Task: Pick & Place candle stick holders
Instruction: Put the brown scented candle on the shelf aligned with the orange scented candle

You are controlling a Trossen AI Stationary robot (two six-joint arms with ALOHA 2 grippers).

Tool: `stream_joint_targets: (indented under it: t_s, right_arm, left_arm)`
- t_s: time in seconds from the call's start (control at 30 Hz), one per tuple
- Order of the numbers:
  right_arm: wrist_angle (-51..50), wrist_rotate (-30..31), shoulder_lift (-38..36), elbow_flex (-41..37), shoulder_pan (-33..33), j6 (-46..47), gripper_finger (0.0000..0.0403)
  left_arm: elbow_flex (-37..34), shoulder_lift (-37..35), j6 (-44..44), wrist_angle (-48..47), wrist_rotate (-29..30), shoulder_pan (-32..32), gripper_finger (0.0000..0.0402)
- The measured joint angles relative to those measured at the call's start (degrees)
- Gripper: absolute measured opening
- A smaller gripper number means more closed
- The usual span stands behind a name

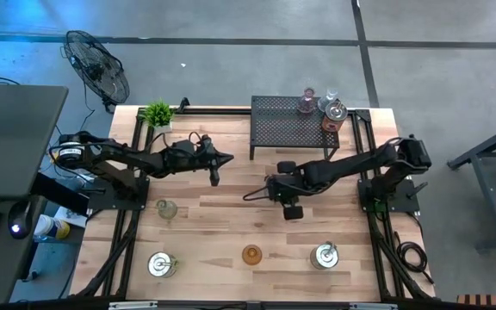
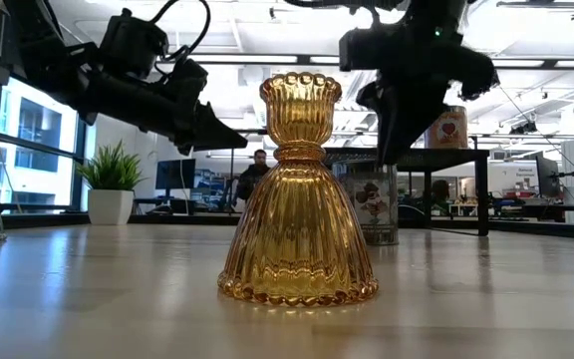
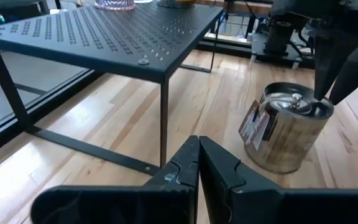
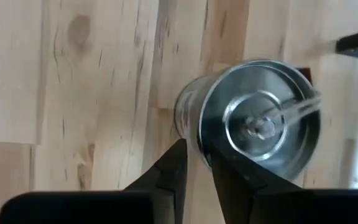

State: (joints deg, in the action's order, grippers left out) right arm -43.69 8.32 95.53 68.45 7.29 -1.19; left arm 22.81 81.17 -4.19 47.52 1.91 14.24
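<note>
Near the table's middle, just in front of the black mesh rack, the right gripper hangs over a silver holder. Its jaws are drawn narrow across the holder's rim, one finger inside the cup and one outside, so it appears to be pinching the wall, though the wrist view is too soft to confirm firm contact. The left gripper hovers beside the rack's near corner, clenched on nothing.

I judge the metal holder stiff and fairly weighty for its size, with a polished, slippery wall. A pinch on the thin rim is the natural hold, but it may let the cup swing or tilt, and the left wrist view does show it leaning a little. A paper label on its side would give no better purchase.

The other holders are spread out:
- The amber glass holder stands near the table's front edge, between two more silver holders.
- A pale glass holder stands on the left side.
- Three holders stand on the rack's far right corner.

From above, the right gripper hides the held piece, and whether its base touches the wood cannot be made out.
</note>
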Motion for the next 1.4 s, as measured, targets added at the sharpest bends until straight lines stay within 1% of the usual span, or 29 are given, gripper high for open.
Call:
stream_joint_targets:
  t_s: [0.13,0.23,0.3,0.4,0.47,0.57,0.7,0.9,1.07,1.27,1.4]
  right_arm:
    - [0.43,0.25,1.54,0.10,-0.29,-1.26,0.0070]
    - [0.52,-0.12,2.26,0.28,-0.59,-2.46,0.0067]
    - [0.68,-0.35,2.27,0.28,-0.68,-3.53,0.0056]
    - [0.83,-0.07,2.35,0.58,-0.68,-4.33,0.0022]
    - [0.43,0.07,2.51,1.17,-0.68,-4.42,0.0008]
    - [-0.71,-1.09,2.66,2.41,-0.70,-4.19,0.0011]
    - [-5.71,-2.09,2.94,5.72,-0.66,-3.92,0.0003]
    - [-12.49,-2.71,2.92,13.26,-0.50,-3.37,0.0003]
    - [-18.62,-1.84,2.78,21.49,-0.52,-3.36,0.0003]
    - [-32.00,3.24,2.73,33.24,-0.74,-4.06,0.0002]
    - [-40.57,5.99,2.34,39.65,-3.22,-5.53,0.0001]
  left_arm:
    - [0.02,0.00,0.02,-0.62,0.00,0.00,0.0005]
    - [0.02,0.00,0.02,-0.80,0.00,0.00,0.0005]
    - [0.02,0.01,0.02,-1.02,0.00,0.00,0.0005]
    - [0.02,0.02,0.02,-1.00,0.00,0.00,0.0005]
    - [0.02,0.02,0.29,-1.02,0.00,0.00,0.0005]
    - [0.02,0.02,0.94,-1.02,0.00,0.00,0.0005]
    - [0.02,0.02,0.94,-1.07,0.00,0.00,0.0005]
    - [0.02,0.02,1.11,-1.22,0.00,0.00,0.0005]
    - [0.02,0.02,1.11,-1.43,0.00,0.00,0.0005]
    - [0.02,0.02,1.11,-1.43,0.00,0.00,0.0005]
    - [0.02,0.02,1.11,-1.43,0.00,0.00,0.0005]
